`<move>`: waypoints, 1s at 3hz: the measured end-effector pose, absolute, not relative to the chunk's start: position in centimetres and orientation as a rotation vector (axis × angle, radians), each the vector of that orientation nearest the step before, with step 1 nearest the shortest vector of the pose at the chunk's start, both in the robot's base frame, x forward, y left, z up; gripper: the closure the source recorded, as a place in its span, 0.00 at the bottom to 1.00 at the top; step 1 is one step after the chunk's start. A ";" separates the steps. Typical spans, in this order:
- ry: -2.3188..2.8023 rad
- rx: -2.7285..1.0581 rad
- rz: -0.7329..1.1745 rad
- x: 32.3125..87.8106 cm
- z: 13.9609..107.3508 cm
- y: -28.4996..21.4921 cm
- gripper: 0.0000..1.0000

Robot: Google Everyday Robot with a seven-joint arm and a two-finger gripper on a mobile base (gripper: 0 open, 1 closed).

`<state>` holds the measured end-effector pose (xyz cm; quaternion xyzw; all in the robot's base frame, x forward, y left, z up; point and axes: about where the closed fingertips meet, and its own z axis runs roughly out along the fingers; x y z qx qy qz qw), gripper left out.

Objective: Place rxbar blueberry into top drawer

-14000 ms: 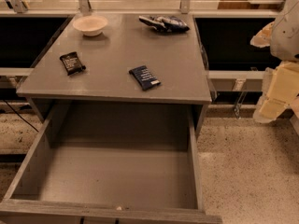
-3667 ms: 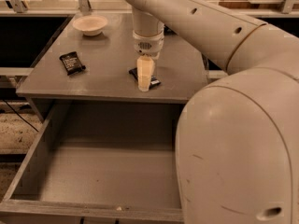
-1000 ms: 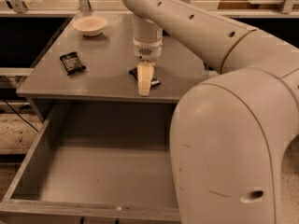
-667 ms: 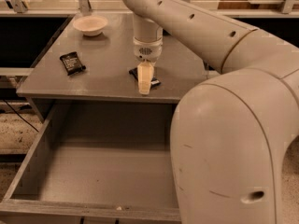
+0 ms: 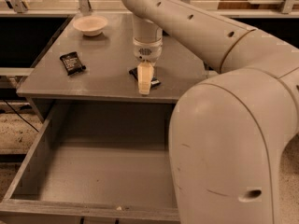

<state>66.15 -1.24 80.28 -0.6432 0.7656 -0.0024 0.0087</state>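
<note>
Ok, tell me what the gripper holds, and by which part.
Cannot tell. The gripper sits over the middle of the rxbar blueberry, which lies on the table.

We see a grey worktop (image 5: 107, 78) carrying a pale bowl (image 5: 90, 25) at the back left, a black bar (image 5: 72, 62) by the left edge, and a navy bar (image 5: 134, 73) near the front, the hand (image 5: 145, 83) right over it.

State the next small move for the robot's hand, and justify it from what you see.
Probably take hold of the small dark navy-blue wrapped bar and lift it slightly. The hand points straight down onto it, on the grey table, and the open grey wooden drawer in front below holds no bar yet.
</note>
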 end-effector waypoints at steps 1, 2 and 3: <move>2.392 -2.009 -0.008 66.1 81.2 -1.2 1.00; 2.392 -2.009 -0.008 66.1 82.1 -1.2 1.00; 2.379 -1.952 -0.012 65.4 83.4 -1.5 1.00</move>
